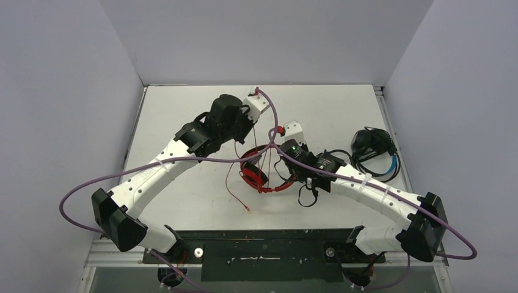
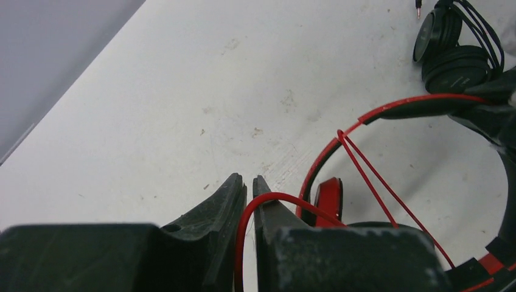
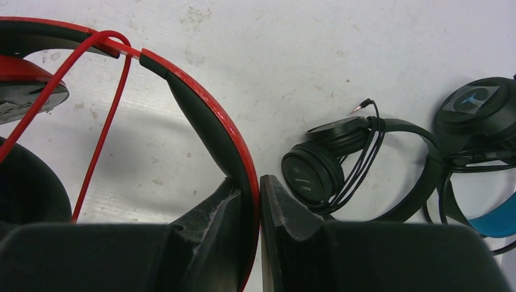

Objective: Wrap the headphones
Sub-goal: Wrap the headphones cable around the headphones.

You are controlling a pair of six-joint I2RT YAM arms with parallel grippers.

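Note:
The red headphones point(image 1: 259, 174) are held in the air over the table's middle. My right gripper point(image 3: 251, 182) is shut on their red headband point(image 3: 207, 121); in the top view it point(image 1: 276, 145) is at the band's right side. The red cord point(image 2: 371, 176) loops round the headband and runs to my left gripper point(image 2: 249, 182), which is shut on it above and behind the headphones point(image 1: 251, 127). The cord's loose end point(image 1: 246, 209) trails toward the near edge. The all-black headphones point(image 3: 328, 164) and the blue-banded ones point(image 3: 496, 222) lie together at the right point(image 1: 371, 146), cables bundled.
White table point(image 1: 183, 201) with grey walls on three sides. A black rail point(image 1: 262, 244) runs along the near edge between the arm bases. Purple arm cables point(image 1: 79, 195) arch over both arms.

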